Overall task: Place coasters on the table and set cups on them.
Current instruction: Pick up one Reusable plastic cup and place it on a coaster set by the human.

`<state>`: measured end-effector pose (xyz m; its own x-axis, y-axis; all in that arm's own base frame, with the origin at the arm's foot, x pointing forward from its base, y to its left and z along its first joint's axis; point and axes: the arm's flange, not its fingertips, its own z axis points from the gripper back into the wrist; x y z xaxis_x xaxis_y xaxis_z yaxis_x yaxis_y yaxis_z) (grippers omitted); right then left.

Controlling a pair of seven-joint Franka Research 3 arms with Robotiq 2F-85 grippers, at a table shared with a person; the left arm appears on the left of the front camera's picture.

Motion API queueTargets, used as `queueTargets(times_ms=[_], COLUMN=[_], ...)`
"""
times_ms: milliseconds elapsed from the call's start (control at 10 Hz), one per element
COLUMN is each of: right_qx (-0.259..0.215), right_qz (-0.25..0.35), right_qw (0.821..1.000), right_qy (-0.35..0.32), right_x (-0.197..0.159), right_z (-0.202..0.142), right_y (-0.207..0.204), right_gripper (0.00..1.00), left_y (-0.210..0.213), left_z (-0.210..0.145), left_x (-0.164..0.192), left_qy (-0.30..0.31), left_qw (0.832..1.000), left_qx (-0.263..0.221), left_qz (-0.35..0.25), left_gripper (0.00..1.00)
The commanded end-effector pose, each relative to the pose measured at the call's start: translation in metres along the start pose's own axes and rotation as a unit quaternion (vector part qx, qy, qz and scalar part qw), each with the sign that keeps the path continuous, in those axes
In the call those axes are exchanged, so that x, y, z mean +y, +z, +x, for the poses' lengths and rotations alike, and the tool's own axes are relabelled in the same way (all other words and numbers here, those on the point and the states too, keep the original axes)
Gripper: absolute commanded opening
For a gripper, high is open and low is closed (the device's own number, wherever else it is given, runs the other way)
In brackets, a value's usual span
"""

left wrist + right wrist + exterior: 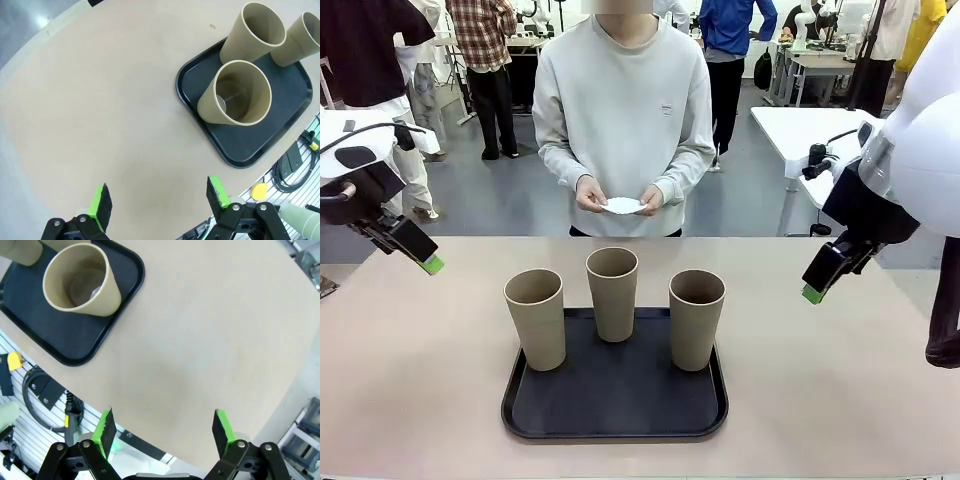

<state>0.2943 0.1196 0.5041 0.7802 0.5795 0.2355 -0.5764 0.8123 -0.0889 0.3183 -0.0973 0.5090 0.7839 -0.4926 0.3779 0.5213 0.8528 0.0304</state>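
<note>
Three tan cups stand upright on a black tray: the left cup, the middle cup and the right cup. The person across the table holds white coasters in both hands at waist height. My left gripper hovers open above the table's left side, well clear of the cups. My right gripper hovers open above the right side. The left wrist view shows the cups on the tray. All three cups appear in the right wrist view.
The tray sits at the table's front centre, with bare tabletop to its left and right. Cables and a yellow item lie beyond the near table edge. A white table stands behind on the right.
</note>
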Motion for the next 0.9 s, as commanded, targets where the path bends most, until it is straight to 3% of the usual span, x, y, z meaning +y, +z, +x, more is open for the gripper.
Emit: queueTargets(times_ms=[0,100,200,300,500,800], right_qx=[-0.004,0.000,0.010,-0.014,-0.049,-0.080], right_qz=[-0.003,0.000,0.128,0.227,0.337,0.416], right_qw=[1.000,1.000,0.991,0.968,0.920,0.853], right_qy=[-0.002,0.000,-0.047,-0.105,-0.194,-0.305], right_x=[-0.004,0.000,-0.009,-0.032,-0.080,-0.147], right_z=[0.004,0.000,-0.006,-0.018,-0.051,-0.131], right_y=[-0.005,0.000,-0.002,0.015,0.043,0.038], right_gripper=[1.00,1.00,1.00,1.00,1.00,1.00], left_y=[-0.003,0.000,-0.003,0.006,0.023,0.033], left_z=[0.003,0.000,-0.001,-0.006,-0.025,-0.078], left_x=[0.001,0.000,0.004,0.022,0.064,0.126], left_qy=[-0.009,0.000,0.048,0.102,0.210,0.330], left_qw=[1.000,1.000,0.992,0.966,0.901,0.839], left_qx=[-0.006,0.000,0.005,-0.020,-0.058,-0.113], left_qz=[-0.002,0.000,-0.113,-0.237,-0.374,-0.417], left_gripper=[1.00,1.00,1.00,1.00,1.00,1.00])
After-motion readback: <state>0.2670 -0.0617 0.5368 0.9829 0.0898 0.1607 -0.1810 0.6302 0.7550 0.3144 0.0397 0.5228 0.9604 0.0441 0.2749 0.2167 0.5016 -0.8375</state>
